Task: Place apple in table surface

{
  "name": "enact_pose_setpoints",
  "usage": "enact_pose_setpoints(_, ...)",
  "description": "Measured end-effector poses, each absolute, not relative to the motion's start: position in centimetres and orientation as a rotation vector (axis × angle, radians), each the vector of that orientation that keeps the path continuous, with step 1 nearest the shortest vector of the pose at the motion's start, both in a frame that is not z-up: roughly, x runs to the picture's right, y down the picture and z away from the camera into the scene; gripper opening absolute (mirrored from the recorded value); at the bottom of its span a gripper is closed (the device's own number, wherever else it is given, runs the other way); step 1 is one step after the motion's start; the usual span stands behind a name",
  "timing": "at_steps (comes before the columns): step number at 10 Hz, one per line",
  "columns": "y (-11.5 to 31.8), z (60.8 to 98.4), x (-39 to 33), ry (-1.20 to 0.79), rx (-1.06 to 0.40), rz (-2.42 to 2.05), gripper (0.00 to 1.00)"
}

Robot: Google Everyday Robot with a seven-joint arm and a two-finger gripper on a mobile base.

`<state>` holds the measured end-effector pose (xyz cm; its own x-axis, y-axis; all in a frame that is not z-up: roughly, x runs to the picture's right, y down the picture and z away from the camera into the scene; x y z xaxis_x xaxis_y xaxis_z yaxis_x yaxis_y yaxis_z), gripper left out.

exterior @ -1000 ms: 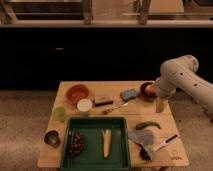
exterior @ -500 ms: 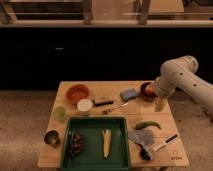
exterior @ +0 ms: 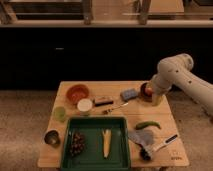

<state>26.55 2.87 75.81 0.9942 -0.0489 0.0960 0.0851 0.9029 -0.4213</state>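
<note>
The apple (exterior: 144, 90), small and reddish, sits at the table's far right in a dark brown bowl. My gripper (exterior: 150, 92) is still higher than the apple, at the end of the white arm (exterior: 175, 70) that reaches in from the right. The arm's end hides part of the apple, so I cannot tell whether it is held. The tan wooden table surface (exterior: 165, 120) stretches out below and to the left.
A blue sponge (exterior: 129, 94) lies left of the apple. Further left are an orange bowl (exterior: 77, 93), a white cup (exterior: 84, 105), a green cup (exterior: 60, 113) and a metal cup (exterior: 52, 137). A green tray (exterior: 95, 123) holds grapes and a yellow item. A green vegetable (exterior: 148, 125), a grey cloth (exterior: 140, 137) and a brush (exterior: 161, 145) lie at the front right.
</note>
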Motion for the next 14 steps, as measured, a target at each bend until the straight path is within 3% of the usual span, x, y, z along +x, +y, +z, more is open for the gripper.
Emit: enact_pose_setpoints(14,0.7,80.5,26.3,-0.152,-0.402,-0.139,0.8)
